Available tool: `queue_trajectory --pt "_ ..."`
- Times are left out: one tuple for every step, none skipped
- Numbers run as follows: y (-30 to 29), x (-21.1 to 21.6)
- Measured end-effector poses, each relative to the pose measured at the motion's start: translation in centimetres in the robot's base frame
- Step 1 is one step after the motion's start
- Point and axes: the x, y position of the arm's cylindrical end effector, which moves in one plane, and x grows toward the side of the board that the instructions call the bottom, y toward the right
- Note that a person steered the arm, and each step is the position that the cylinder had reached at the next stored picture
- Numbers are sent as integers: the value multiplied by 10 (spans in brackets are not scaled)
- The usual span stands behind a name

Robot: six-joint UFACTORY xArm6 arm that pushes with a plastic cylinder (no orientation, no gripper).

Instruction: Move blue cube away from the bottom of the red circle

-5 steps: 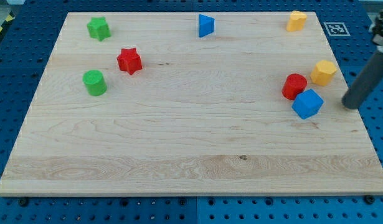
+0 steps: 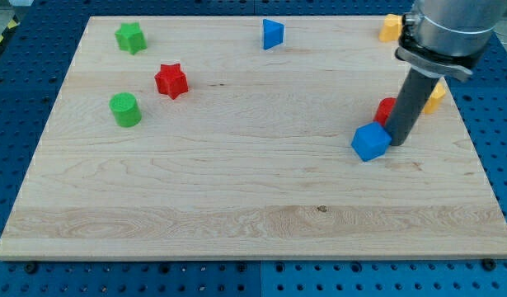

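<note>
The blue cube (image 2: pixel 370 142) lies at the view's right of the wooden board (image 2: pixel 237 198), below and left of the red circle (image 2: pixel 387 110). The red circle is partly hidden behind my rod. My tip (image 2: pixel 396 143) sits on the board right against the blue cube's right side, just below the red circle.
A yellow block (image 2: pixel 435 97) lies right of the red circle, partly hidden by the arm. Another yellow block (image 2: pixel 390 27) is at the top right. A blue triangle (image 2: pixel 272 34) is at top centre. A green star (image 2: pixel 131 37), a red star (image 2: pixel 171 81) and a green cylinder (image 2: pixel 125 110) stand at the left.
My rod has swept left from just inside the board's right edge to the blue cube. The blue cube has slid left and slightly down, away from the red circle.
</note>
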Motion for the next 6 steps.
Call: queue_trajectory --pt "-22 9" --pt "-46 18" --pt "-65 19" --pt "-87 19" --pt "-108 19" --pt "-124 19"
